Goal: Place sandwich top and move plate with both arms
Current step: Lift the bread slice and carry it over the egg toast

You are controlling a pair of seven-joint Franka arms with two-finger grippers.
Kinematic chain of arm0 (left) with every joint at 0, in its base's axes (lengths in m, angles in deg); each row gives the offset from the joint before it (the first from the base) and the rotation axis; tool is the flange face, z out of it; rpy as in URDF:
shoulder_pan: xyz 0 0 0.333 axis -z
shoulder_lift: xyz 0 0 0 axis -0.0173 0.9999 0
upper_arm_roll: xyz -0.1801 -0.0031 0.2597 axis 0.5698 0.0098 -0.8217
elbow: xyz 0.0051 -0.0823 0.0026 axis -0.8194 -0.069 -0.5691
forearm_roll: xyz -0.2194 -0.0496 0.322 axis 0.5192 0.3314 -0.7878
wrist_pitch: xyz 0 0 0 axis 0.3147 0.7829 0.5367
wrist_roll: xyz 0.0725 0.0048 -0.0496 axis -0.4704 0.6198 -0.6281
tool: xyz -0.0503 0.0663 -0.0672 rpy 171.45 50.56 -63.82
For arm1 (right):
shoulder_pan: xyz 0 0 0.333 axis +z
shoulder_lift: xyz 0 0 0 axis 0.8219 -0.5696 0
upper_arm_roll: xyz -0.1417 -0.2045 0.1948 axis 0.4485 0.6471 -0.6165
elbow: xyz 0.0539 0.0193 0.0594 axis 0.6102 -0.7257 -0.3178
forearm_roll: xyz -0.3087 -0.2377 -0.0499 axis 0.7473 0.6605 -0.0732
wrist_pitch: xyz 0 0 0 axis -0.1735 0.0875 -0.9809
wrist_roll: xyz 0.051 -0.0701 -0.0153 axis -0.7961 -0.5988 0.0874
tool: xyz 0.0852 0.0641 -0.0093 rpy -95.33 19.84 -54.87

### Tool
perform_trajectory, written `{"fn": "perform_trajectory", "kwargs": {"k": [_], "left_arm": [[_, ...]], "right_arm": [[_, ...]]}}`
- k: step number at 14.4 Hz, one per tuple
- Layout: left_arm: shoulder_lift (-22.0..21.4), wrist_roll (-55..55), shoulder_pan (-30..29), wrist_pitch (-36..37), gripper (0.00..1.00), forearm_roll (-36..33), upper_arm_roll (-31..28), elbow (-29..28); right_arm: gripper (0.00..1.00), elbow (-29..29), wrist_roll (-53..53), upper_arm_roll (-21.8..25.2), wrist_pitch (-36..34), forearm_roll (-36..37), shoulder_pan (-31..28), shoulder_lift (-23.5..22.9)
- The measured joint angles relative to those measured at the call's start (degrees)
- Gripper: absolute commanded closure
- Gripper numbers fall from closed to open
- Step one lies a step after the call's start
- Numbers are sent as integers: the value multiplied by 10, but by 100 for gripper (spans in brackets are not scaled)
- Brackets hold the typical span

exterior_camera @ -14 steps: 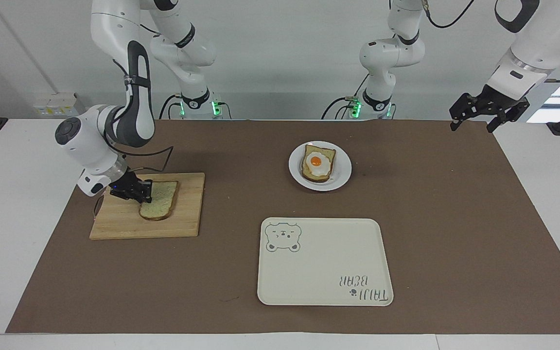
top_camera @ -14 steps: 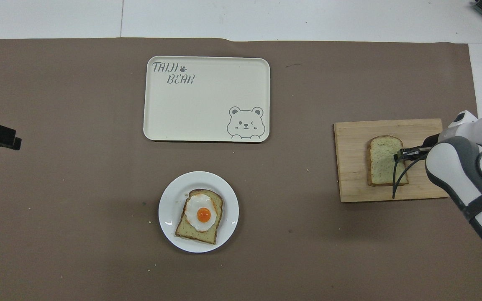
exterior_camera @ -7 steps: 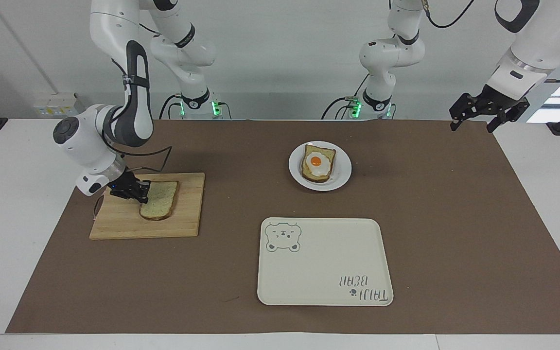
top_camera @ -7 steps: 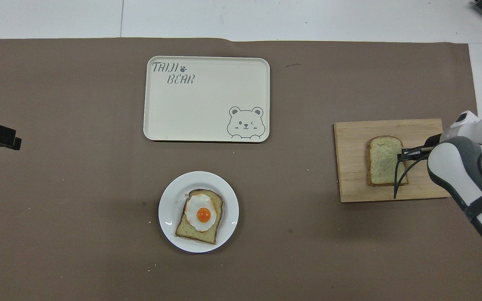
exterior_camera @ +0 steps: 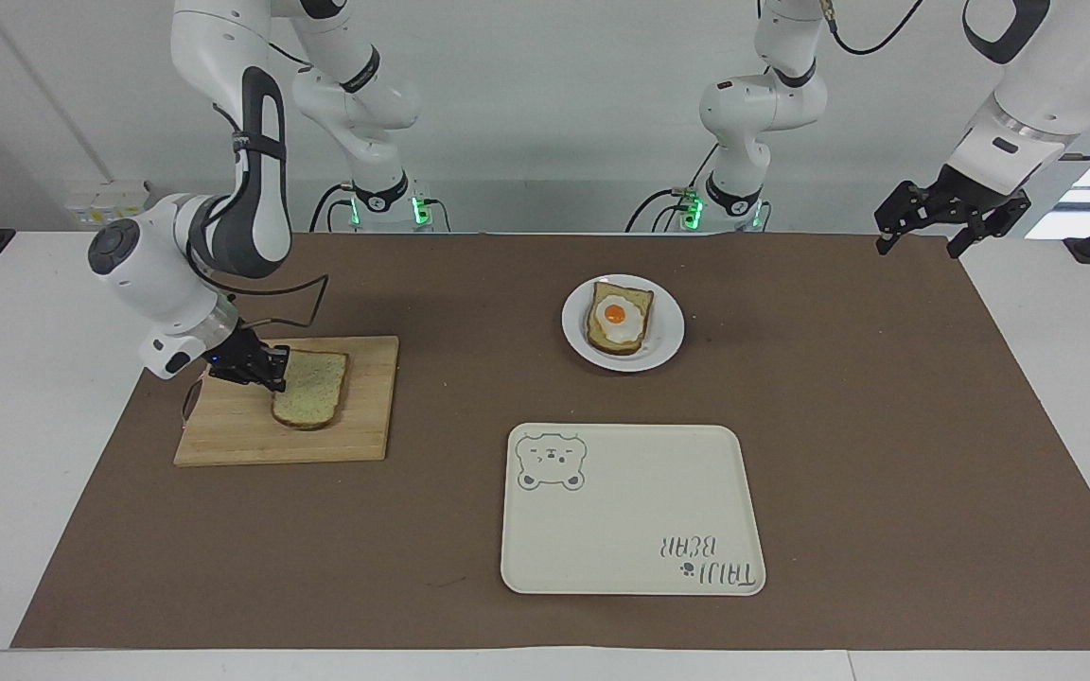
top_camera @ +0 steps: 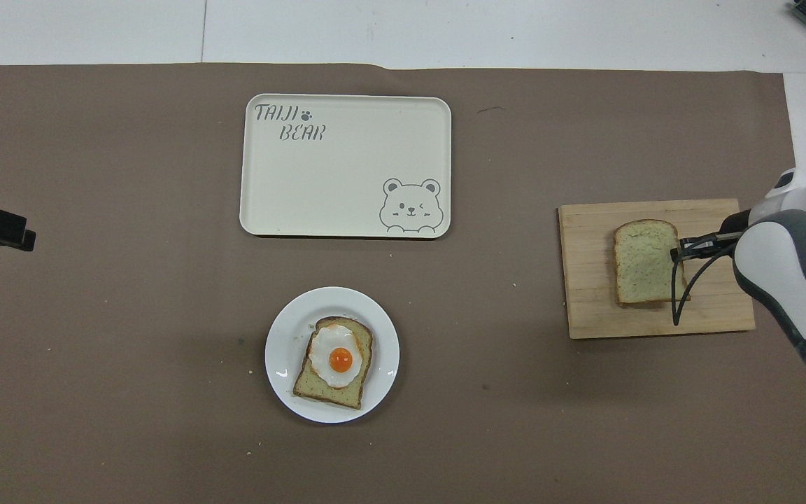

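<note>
Right gripper [exterior_camera: 272, 368] pinches one edge of the bread [exterior_camera: 310, 401], lifted just off the board [exterior_camera: 365, 416]. Left gripper [exterior_camera: 945, 219] idle, jaws apart. Risk: edge grip, slice may sag or tear.

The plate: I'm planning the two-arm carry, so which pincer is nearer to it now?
Right. The right pincer is at the sandwich top just above the cutting board; the left pincer hangs over the table's corner, farther from the plate.
</note>
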Motion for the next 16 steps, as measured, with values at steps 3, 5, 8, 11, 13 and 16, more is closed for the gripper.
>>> {"fn": "perform_trajectory", "kwargs": {"k": [3, 5, 8, 11, 13, 16], "left_arm": [[0, 0, 0, 0, 0, 0, 0, 0], [0, 0, 0, 0, 0, 0, 0, 0], [0, 0, 0, 0, 0, 0, 0, 0], [0, 0, 0, 0, 0, 0, 0, 0], [0, 0, 0, 0, 0, 0, 0, 0], [0, 0, 0, 0, 0, 0, 0, 0]], "right_arm": [[100, 19, 0, -6, -35, 0, 4, 15], [100, 37, 0, -10, -78, -16, 6, 22], [100, 65, 0, -10, -143, -63, 6, 26], [100, 69, 0, -10, -158, -81, 6, 27], [100, 69, -5, -11, -167, -104, 10, 27], [100, 67, -29, -11, -174, -126, 36, 27]]}}
